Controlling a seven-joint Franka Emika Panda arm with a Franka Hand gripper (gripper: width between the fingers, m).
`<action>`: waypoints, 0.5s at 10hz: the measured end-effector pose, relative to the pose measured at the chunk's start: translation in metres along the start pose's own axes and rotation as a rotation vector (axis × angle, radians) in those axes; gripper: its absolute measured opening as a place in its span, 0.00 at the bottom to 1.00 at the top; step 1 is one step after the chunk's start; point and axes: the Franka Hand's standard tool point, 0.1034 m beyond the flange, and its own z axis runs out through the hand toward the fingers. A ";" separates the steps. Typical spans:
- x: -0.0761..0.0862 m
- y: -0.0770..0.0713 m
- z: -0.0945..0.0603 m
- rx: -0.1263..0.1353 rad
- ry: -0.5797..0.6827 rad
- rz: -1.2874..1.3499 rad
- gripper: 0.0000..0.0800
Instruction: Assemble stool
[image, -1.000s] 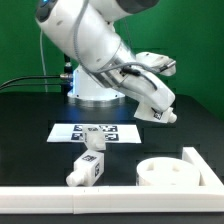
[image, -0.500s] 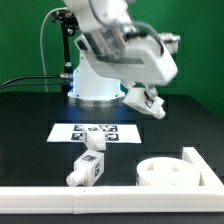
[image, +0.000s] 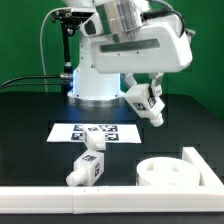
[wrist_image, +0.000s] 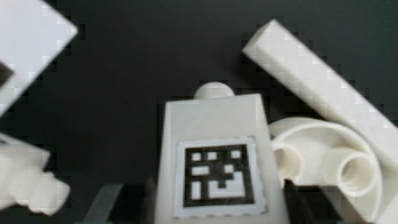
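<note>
While gripper clamps one leg aloft, seat well below

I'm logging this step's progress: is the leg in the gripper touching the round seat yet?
Apart. The exterior view shows the leg held by the gripper high in the air, with bare black table between it and the seat.

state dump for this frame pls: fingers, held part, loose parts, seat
fingers: shut on one leg
held leg: in the air, tilted, tag visible in the wrist view
loose legs: two on the table, one by the marker board, one nearer the white rail
seat: flat on the table in the rail's corner, no leg seen on it
</note>
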 end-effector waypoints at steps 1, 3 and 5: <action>0.006 -0.006 -0.001 -0.032 0.032 -0.069 0.42; 0.022 -0.024 -0.009 -0.010 0.105 -0.141 0.42; 0.009 -0.044 -0.003 0.024 0.195 -0.177 0.42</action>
